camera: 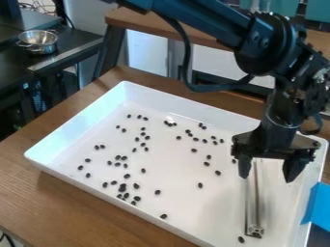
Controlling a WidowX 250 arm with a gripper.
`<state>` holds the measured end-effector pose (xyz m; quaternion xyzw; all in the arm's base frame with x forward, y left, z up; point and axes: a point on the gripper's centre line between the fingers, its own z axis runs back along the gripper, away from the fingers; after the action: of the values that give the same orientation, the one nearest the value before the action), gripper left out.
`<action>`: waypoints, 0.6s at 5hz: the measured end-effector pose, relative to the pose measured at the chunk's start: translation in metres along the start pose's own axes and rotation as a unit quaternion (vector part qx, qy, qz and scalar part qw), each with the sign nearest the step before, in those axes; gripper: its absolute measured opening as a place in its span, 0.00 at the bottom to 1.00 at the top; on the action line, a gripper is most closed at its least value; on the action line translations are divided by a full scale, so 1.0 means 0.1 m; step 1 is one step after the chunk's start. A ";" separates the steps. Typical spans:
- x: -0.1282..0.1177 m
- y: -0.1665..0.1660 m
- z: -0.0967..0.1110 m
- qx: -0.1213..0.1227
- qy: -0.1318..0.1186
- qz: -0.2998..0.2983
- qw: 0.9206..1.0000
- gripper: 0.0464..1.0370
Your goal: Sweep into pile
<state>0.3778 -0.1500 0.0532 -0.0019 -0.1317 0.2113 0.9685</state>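
Fingers (295, 168) wide apart; black, oval beans (158, 192) lie strewn in the white tray (193, 209).

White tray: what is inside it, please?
The white tray holds many small black pieces, scattered, and a metal bar. What lies behind the gripper cannot be seen.

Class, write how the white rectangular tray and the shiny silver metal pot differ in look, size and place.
The white tray is rectangular; the silver metal pot is round. The tray is much larger than the pot. The tray sits on a brown wooden table, the pot on a black counter. Both are open-topped.
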 end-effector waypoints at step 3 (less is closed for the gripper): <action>-0.01 0.05 -0.19 0.037 0.007 -0.013 0.999 0.92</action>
<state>0.3799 -0.1443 0.0341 0.0338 -0.1174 0.2033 0.9715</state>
